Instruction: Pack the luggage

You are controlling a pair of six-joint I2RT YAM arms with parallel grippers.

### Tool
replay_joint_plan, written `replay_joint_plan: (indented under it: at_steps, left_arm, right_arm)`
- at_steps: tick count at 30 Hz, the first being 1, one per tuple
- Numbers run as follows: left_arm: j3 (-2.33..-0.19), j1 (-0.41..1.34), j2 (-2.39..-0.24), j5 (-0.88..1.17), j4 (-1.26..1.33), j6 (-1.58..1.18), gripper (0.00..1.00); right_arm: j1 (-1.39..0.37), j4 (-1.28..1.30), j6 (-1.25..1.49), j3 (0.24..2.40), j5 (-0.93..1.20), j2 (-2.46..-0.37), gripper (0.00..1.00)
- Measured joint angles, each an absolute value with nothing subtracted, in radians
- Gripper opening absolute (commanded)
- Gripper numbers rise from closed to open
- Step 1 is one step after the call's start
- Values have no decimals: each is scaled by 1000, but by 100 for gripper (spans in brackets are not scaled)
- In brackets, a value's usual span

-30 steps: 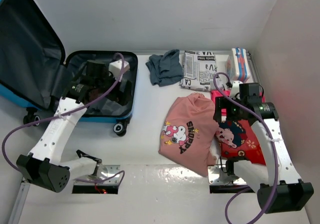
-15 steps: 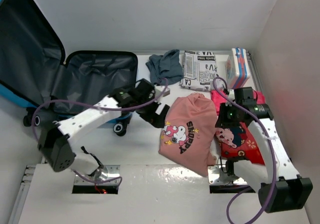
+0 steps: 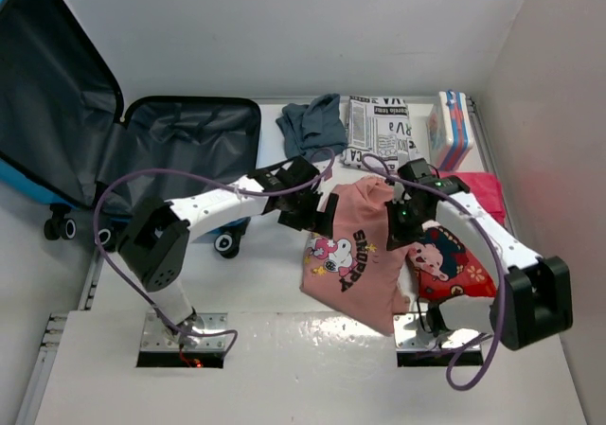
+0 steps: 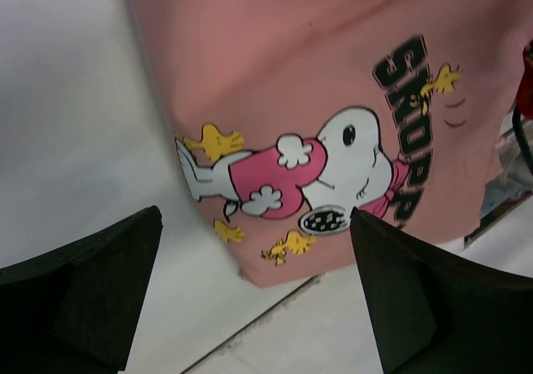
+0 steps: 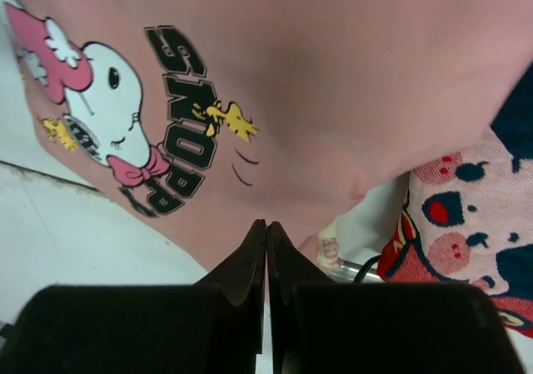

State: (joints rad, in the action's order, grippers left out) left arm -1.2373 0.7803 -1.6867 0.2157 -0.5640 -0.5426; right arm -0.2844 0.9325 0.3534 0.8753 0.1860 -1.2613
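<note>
The luggage (image 3: 189, 146), a bright-blue suitcase with dark grey lining, lies open at the left with its lid (image 3: 57, 94) propped up. A pink Snoopy shirt (image 3: 355, 245) lies mid-table. My left gripper (image 3: 317, 215) hovers over the shirt's left edge, jaws wide open. In the left wrist view the open gripper (image 4: 254, 224) frames the Snoopy print (image 4: 316, 166) with nothing held. My right gripper (image 3: 400, 228) sits over the shirt's right side. In the right wrist view that gripper (image 5: 266, 224) is shut, its tips at the pink shirt (image 5: 333, 82). No fabric shows between them.
A grey garment (image 3: 312, 127), a newsprint-patterned cloth (image 3: 379, 132) and a white-and-blue striped box (image 3: 450, 122) lie along the back edge. A red printed garment (image 3: 459, 255) lies right of the pink shirt, partly under my right arm. A wall stands close on the right.
My left arm swung out of the luggage and across to the pink shirt, staying open. My right gripper shut and moved left from the red garment onto the shirt.
</note>
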Motion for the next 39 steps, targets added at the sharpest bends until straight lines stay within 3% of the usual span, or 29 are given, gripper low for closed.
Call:
replay_joint_plan:
  at_steps: [15, 30, 33, 34, 36, 37, 38, 39]
  left_arm:
    - [-1249, 736, -1915, 277, -467, -658, 100]
    - [-1229, 767, -1964, 416, -182, -780, 100]
    - [-1225, 767, -1966, 415, -168, -800, 84]
    - [-1226, 767, -1969, 415, -166, -802, 65]
    - [-1230, 767, -1983, 410, -166, -797, 49]
    - [-1237, 767, -1994, 411, -172, -787, 37]
    - [-1244, 767, -2000, 412, -180, -780, 19]
    - [-1251, 767, -2002, 414, -188, -765, 15]
  right_arm:
    - [-215, 910, 363, 991, 129, -1575, 0]
    - [-207, 891, 386, 1007, 99, -1731, 0]
    - [-216, 891, 392, 1016, 96, -1746, 0]
    - [-220, 892, 393, 1023, 96, -1750, 0]
    - [-226, 891, 395, 1037, 96, -1756, 0]
    - [-229, 890, 396, 1047, 96, -1758, 0]
    - [-231, 889, 397, 1055, 97, -1758, 0]
    - [-232, 886, 398, 1064, 97, -1758, 0]
